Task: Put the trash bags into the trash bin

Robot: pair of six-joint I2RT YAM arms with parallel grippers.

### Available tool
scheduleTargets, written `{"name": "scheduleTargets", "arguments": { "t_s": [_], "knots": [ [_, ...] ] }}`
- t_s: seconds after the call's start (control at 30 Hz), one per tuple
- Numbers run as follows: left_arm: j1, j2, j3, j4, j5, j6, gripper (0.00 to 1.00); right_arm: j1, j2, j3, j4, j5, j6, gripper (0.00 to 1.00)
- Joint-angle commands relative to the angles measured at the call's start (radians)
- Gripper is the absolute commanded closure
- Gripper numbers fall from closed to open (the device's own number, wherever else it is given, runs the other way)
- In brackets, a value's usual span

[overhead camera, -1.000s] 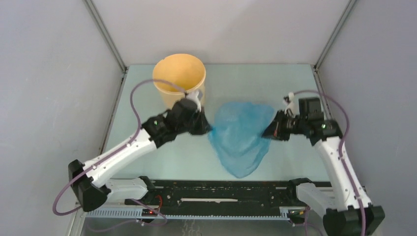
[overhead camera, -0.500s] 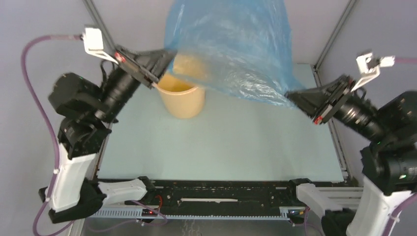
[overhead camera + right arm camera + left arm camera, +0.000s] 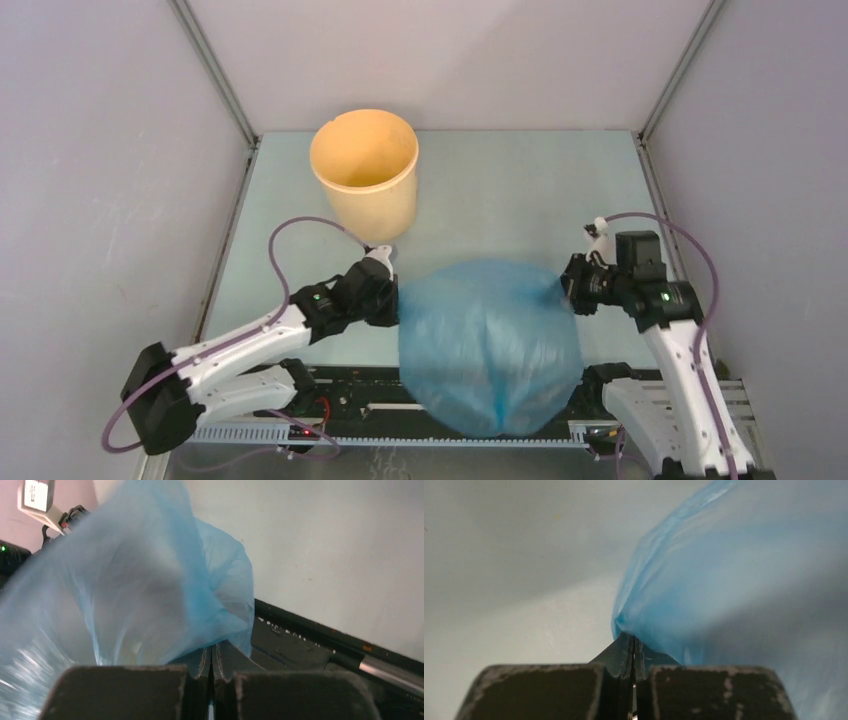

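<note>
On the left, my left arm (image 3: 255,335) reaches low across the worktop (image 3: 500,210), and its jaws are pressed fully together on a gathered pinch of the bag's (image 3: 488,345) left edge; the wrist view shows blue film bunched right at the tips. Beyond that arm, at the back of the worktop, left of centre, the bin (image 3: 364,165) stands upright, its mouth open and nothing in it that I can see, well apart from the bag. The bag hangs puffed out between my two sets of jaws at the near edge, its lower part hiding a stretch of the black rail (image 3: 350,385) in the top view. On the right, my right arm (image 3: 660,305) has the opposite edge, jaws likewise closed tight on a fold of film. I judge this is the step of shaking the bag open: bag held at both sides, not yet at the bin. Next, the right jaws should let go and the left arm alone lift and travel away and leftward until the bag is over the mouth, then lower and let go; the film looks thin and wide, so it may catch on the rim or spill over
</note>
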Motion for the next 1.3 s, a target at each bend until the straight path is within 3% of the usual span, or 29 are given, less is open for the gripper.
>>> {"name": "scheduleTargets", "arguments": {
  "t_s": [0.0,0.13,0.3,0.43,0.6,0.67,0.73,0.83,1.17,1.27],
  "knots": [
    [-0.004,-0.173,0.027,0.120,0.000,-0.090,1.00,0.008,-0.142,0.014,0.028,0.004,0.024,1.00],
    [-0.001,-0.158,0.231,0.108,-0.006,-0.025,1.00,0.007,-0.067,0.103,0.055,-0.047,0.032,1.00],
    [-0.001,-0.012,0.695,-0.024,-0.088,0.142,1.00,0.005,0.060,0.399,0.045,-0.031,0.004,1.00],
    [0.000,0.047,0.895,-0.033,-0.189,0.217,1.00,-0.007,0.158,0.561,0.039,-0.031,-0.004,1.00],
    [0.021,0.075,0.889,-0.042,-0.205,0.207,1.00,-0.012,0.198,0.568,-0.010,0.051,-0.038,0.98],
    [0.023,0.064,0.849,-0.037,-0.182,0.204,1.00,-0.018,0.207,0.568,-0.063,0.105,-0.055,0.78],
    [0.023,0.045,0.817,-0.034,-0.185,0.199,1.00,-0.022,0.203,0.568,-0.120,0.157,-0.070,0.51],
    [0.026,0.005,0.772,-0.018,-0.213,0.206,1.00,-0.025,0.174,0.569,-0.207,0.330,-0.068,0.29],
    [0.030,0.017,0.784,-0.001,-0.171,0.256,1.00,-0.046,0.096,0.627,-0.334,0.492,-0.113,0.13],
    [0.031,0.022,0.782,0.026,-0.121,0.284,1.00,0.008,0.126,0.673,-0.279,0.341,-0.168,0.12]
  ]
}}
